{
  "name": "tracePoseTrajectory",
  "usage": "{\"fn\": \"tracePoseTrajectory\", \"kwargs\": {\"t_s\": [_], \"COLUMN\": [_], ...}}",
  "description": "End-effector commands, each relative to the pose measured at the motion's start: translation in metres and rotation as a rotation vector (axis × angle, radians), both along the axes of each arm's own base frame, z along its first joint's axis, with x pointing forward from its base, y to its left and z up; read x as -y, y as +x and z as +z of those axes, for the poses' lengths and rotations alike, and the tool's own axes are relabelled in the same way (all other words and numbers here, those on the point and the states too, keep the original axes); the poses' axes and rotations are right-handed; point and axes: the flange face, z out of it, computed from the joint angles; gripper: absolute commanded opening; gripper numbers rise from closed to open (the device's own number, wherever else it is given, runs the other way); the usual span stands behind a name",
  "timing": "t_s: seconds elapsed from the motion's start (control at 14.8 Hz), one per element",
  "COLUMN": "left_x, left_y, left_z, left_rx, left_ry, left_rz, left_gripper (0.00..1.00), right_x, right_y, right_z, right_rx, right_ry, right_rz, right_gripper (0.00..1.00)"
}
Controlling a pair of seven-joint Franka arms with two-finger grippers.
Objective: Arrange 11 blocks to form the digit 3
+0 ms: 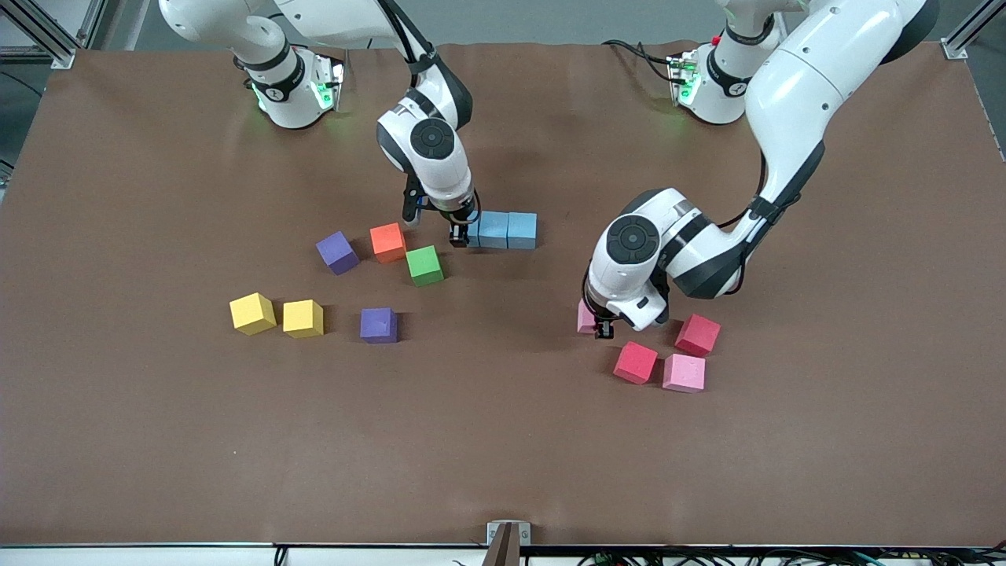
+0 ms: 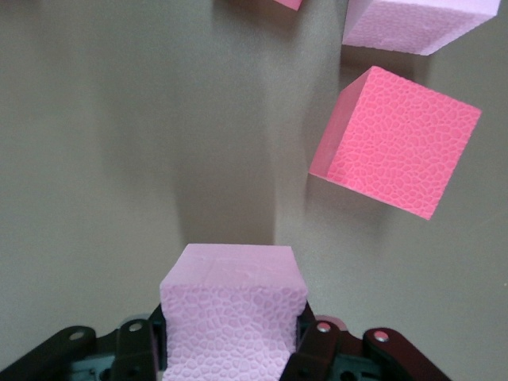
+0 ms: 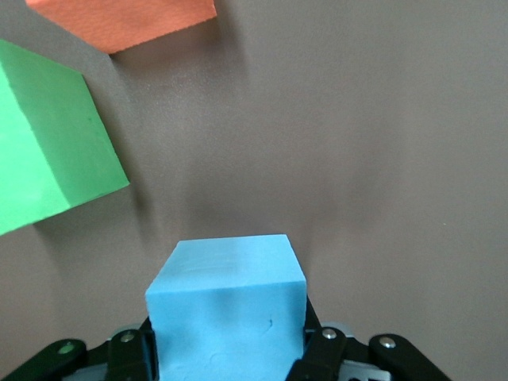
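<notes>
A: Right gripper (image 1: 460,233)?
B: Fingers clamped on a light blue cube (image 3: 226,305), touching two more blue cubes (image 1: 507,230) (green cube (image 1: 424,265) just beside).
A: Left gripper (image 1: 599,324)?
B: Fingers pinching a pink cube (image 2: 232,316); red cube (image 2: 394,140) near.

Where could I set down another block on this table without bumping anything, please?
Bare mat lies between the purple cube and the pink cube in the left gripper, and nearer the camera than every block. It is crowded around the orange cube and green cube, beside the right gripper.
</notes>
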Motion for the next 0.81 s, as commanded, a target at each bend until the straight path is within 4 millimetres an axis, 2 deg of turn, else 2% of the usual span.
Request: {"fn": "tracePoseTrajectory", "kwargs": {"t_s": [0.0,0.34,0.61,0.74], "left_x": [-0.0028,-0.0054,-0.0063,-0.0063], "left_y": [-0.0035,-0.0021,-0.0015,-0.0015], "left_z": [0.0055,0.0038,0.0046,0.0046], "left_rx": [0.021,0.018,0.019,0.019], "left_ry": [0.0,0.0,0.0,0.0], "left_rz": [-0.001,0.003,0.003,0.003], "left_gripper": [0.37,0.37,0.37,0.37], "right_x": [-0.0022,-0.001,0.0007,0.0], "right_y": [-0.0056,-0.0043,-0.0012,-0.0006], "right_z": [-0.0114,-0.0114,-0.0107,-0.0099], "right_rx": [0.013,0.013,0.016,0.016], "right_ry": [-0.012,-0.012,-0.01,-0.01], "right_rz": [0.002,-0.001,-0.007,-0.007], "right_gripper": [0.05,0.08,0.45,0.76]}}
